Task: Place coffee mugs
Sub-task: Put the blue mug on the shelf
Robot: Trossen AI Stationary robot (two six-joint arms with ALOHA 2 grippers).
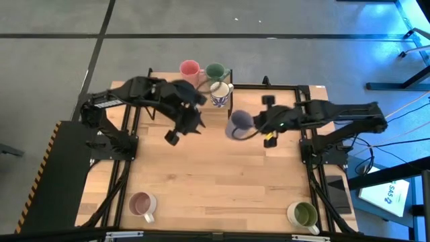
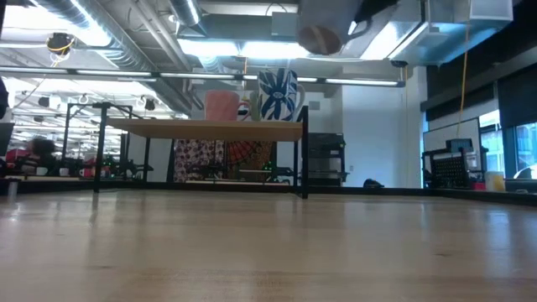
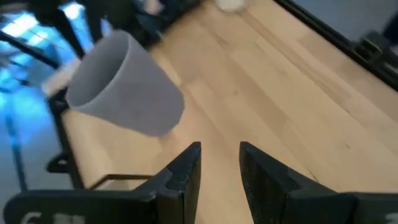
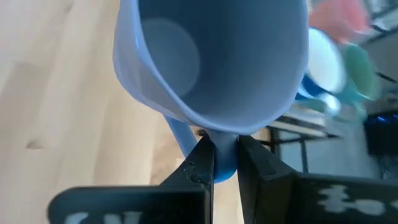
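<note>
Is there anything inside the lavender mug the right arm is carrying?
The lavender mug looks empty: its smooth inner wall and bare bottom show. The right tool pinches its handle from below, so the handle is mostly covered.

Grey floor (image 1: 269, 20), ceiling strip lights (image 2: 252, 50), exposed ducts (image 2: 109, 38).

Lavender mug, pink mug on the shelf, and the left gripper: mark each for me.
Lavender mug (image 1: 238, 124): high view, on its rim.
Pink mug (image 1: 189, 68): high view, on its opening.
Left gripper (image 3: 220, 163): left wrist view, midway between its fingertips, holding nothing.
</note>
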